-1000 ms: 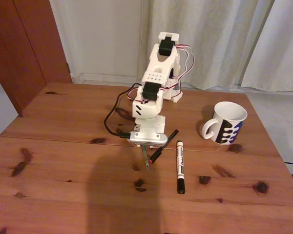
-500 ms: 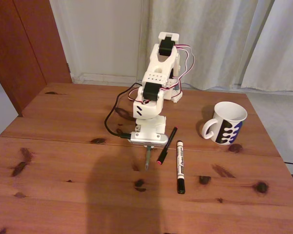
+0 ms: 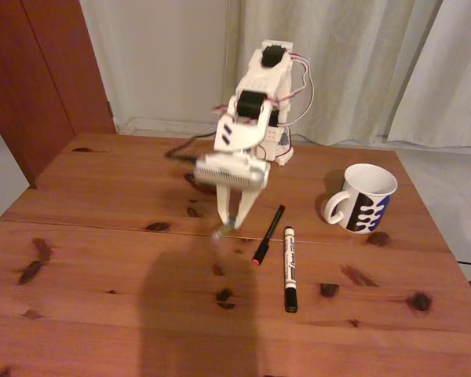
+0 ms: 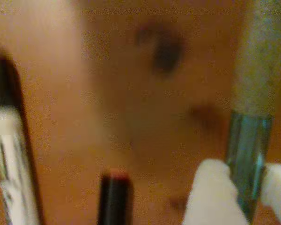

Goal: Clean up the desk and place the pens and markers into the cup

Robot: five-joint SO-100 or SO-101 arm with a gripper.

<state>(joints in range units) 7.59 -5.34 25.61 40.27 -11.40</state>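
The gripper (image 4: 246, 187) is clamped on the green pen (image 4: 250, 108) at lower right of the wrist view — lifted off the desk (image 3: 102, 259). Black pen (image 3: 268, 224) and marker (image 3: 290, 267) lie mid-frame, cup (image 3: 365, 196) at right.

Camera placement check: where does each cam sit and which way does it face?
Fixed view: across the desk from the arm, raised, looking down at it; shows the whole arm and the tool, plus the cup.
Wrist view: on the arm above the tool, looking down at the desk; shows white fingertips around the green pen.
Shared: black pen, white marker.
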